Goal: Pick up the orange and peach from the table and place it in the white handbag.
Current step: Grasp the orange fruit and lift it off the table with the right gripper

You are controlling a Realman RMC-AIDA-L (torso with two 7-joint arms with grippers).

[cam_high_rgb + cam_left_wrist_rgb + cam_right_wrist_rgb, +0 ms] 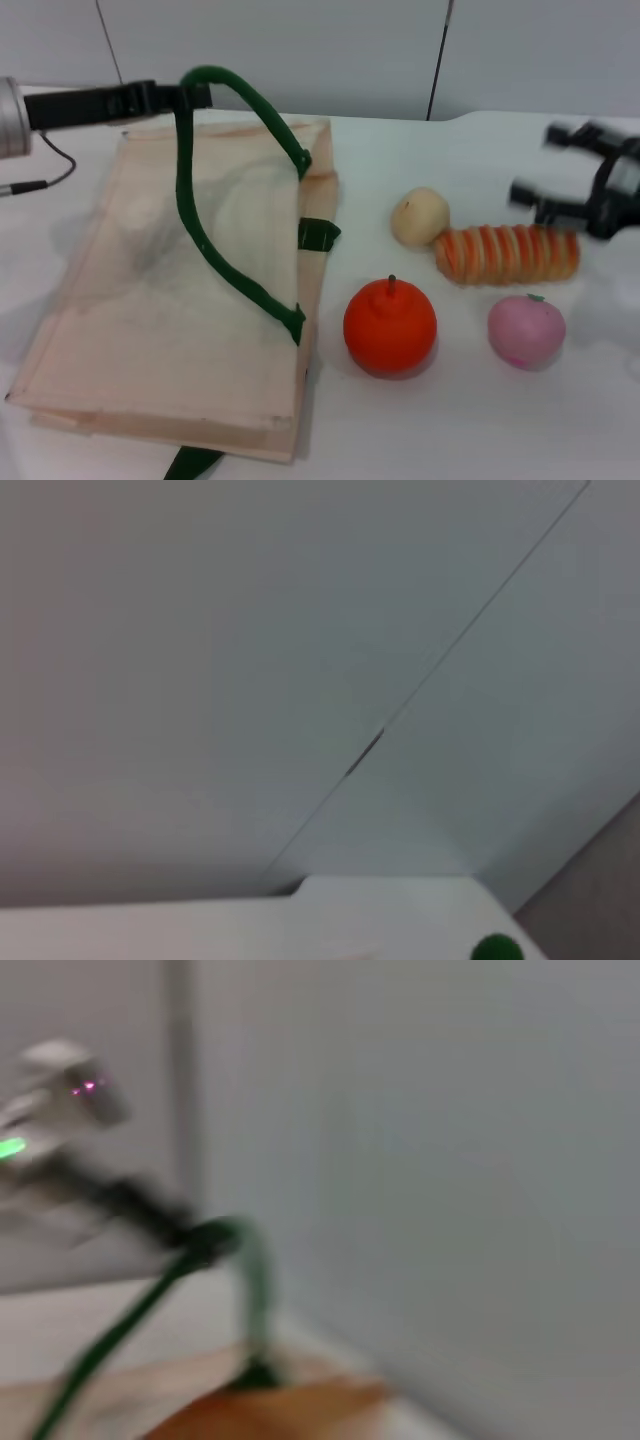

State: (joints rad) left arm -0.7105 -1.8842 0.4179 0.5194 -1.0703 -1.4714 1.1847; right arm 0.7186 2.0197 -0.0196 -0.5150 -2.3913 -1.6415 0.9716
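Note:
The orange (pixel 390 325) sits on the table right of the white handbag (pixel 150 330). The peach (pixel 526 330) lies further right. The handbag lies flat, and one dark green handle (pixel 215 245) is lifted up. My left gripper (pixel 192 95) is shut on the top of that handle at the bag's far edge. My right gripper (pixel 548 165) is open and empty, hovering above the table at the far right, beyond the peach. The right wrist view shows the left gripper (pixel 190 1238) far off, holding the green handle (pixel 110 1340).
A pale beige ball (pixel 419 216) and an orange-and-cream striped roll (pixel 507 254) lie behind the orange and peach, just below my right gripper. A grey wall stands behind the table. A second green strap (pixel 190 462) pokes out at the bag's near edge.

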